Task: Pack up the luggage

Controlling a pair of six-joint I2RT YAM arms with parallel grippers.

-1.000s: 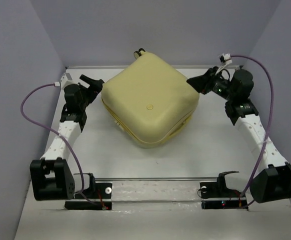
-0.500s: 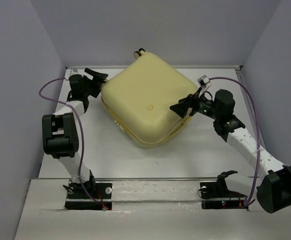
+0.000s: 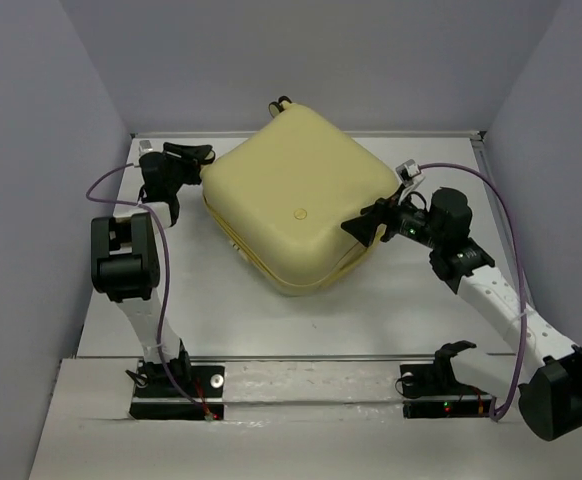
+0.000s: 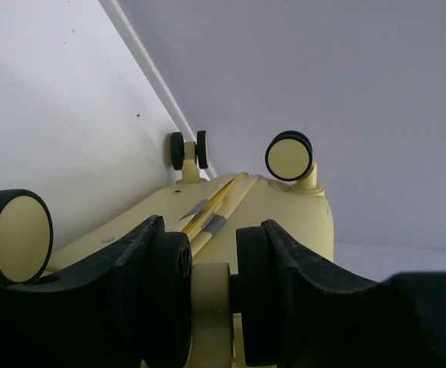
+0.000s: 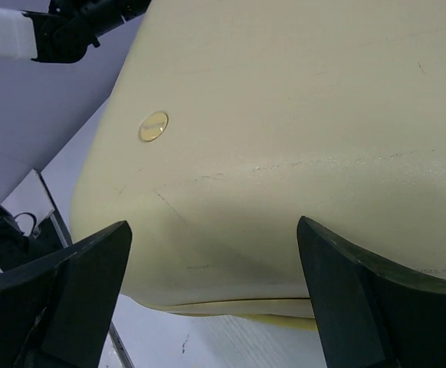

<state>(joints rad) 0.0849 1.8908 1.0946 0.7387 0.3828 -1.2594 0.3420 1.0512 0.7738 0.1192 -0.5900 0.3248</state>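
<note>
White table point(image 3: 271, 320) carries the pale-yellow luggage point(image 3: 296, 205), closed and lying flat on its shell, turned corner-on to the near edge and sitting toward the back wall, well apart from the arm bases point(image 3: 176, 385) up front.

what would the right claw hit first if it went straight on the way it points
The pale-yellow suitcase: the open right claw aims at its top shell near a rounded corner. It looks close, though depth is unclear.

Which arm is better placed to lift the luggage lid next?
Left, probably: its gripper already holds the lid by a corner wheel. The right gripper hangs open at the right edge of the luggage, holding nothing.
</note>
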